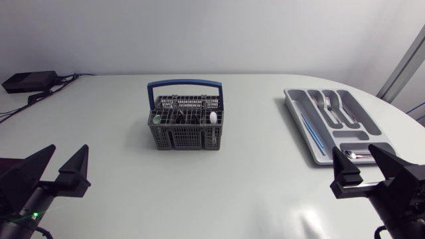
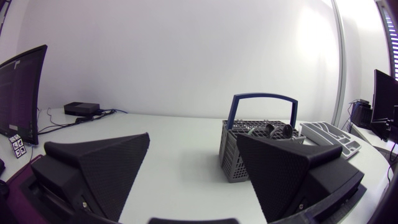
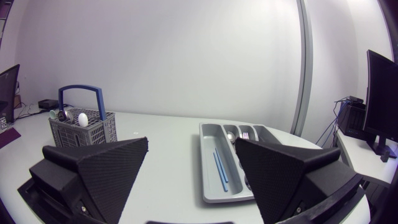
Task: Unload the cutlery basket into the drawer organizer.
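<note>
A grey cutlery basket (image 1: 184, 126) with a blue handle stands at the table's middle, holding several dark and white-tipped utensils. The grey drawer organizer (image 1: 302, 123) lies at the right, with forks, spoons and blue sticks in its compartments. My left gripper (image 1: 61, 169) rests open at the front left, far from the basket (image 2: 255, 149), which stands ahead of its fingers. My right gripper (image 1: 367, 167) rests open at the front right, just in front of the organizer (image 3: 211, 165). Across the table from it stands the basket (image 3: 82, 127). Neither gripper holds anything.
A black box (image 1: 30, 81) with cables sits at the table's back left corner. The white tabletop (image 1: 219, 192) stretches bare between the two grippers and in front of the basket. The table's rounded edge curves behind the organizer.
</note>
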Robot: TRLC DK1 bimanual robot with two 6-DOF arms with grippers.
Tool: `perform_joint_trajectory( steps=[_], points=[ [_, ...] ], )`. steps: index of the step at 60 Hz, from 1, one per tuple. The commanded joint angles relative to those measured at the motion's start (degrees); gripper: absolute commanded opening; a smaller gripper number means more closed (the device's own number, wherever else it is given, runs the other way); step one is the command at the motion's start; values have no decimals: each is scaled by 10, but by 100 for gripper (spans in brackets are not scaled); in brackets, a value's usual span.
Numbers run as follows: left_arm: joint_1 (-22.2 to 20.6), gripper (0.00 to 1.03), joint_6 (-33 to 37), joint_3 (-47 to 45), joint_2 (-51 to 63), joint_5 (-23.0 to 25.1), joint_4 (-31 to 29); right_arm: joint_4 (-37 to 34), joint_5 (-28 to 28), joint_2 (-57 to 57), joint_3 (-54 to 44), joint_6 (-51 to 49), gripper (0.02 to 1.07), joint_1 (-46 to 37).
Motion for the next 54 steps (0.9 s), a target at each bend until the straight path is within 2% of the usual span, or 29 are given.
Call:
perform_joint_trajectory(
  steps=[1,10,27,54],
  points=[
    [8,99,-6,0,-4,-3,7,10,3,-5,-9,11,103,6],
    [24,99,-6,18,-4,-3,6,11,12,-4,-2,11,103,12],
    [26,99,-3,48,8,-3,2,13,13,12,29,9,103,14],
    [27,99,-17,166,203,-6,6,48,24,155,101,11,102,36]
  ],
)
